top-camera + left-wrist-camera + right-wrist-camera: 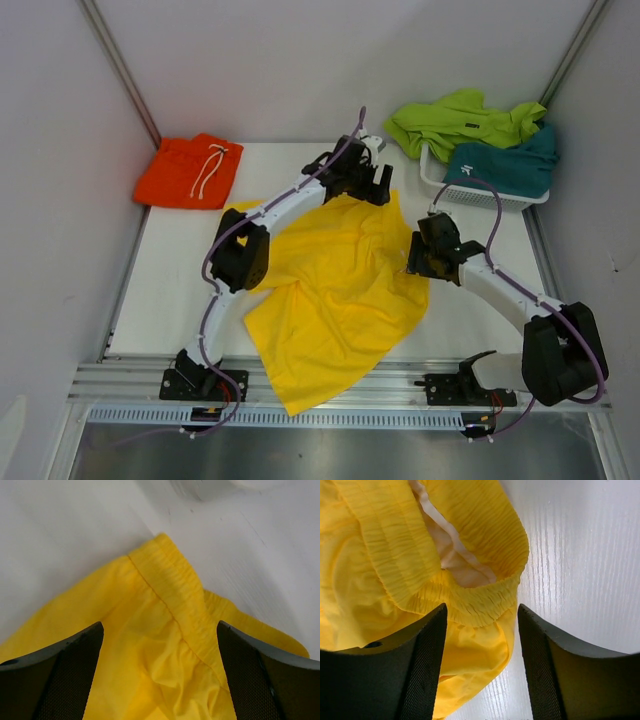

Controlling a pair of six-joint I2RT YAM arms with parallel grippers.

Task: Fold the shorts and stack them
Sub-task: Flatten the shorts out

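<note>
One pair of yellow shorts [340, 290] is lying spread on the counter [180, 270]; the left pincer [372, 185] is gaping wide above the far waistband [170, 575], the right pincer [415, 262] is straddling its other end, jaws apart.

A robotics lab test cell. The flat white table [180, 290] is boxed in by plain white panel walls [60, 150] with bare aluminium corner posts [118, 65] at 11 and 1 o'clock. Along 6 o'clock runs a slotted silver aluminium rail [120, 380], and two white-and-black robot arms [290, 195] are bolted to it, purple cables [204, 300] looped along them. At the centre, under both arms, lie yellow fabric shorts [340, 290].
</note>
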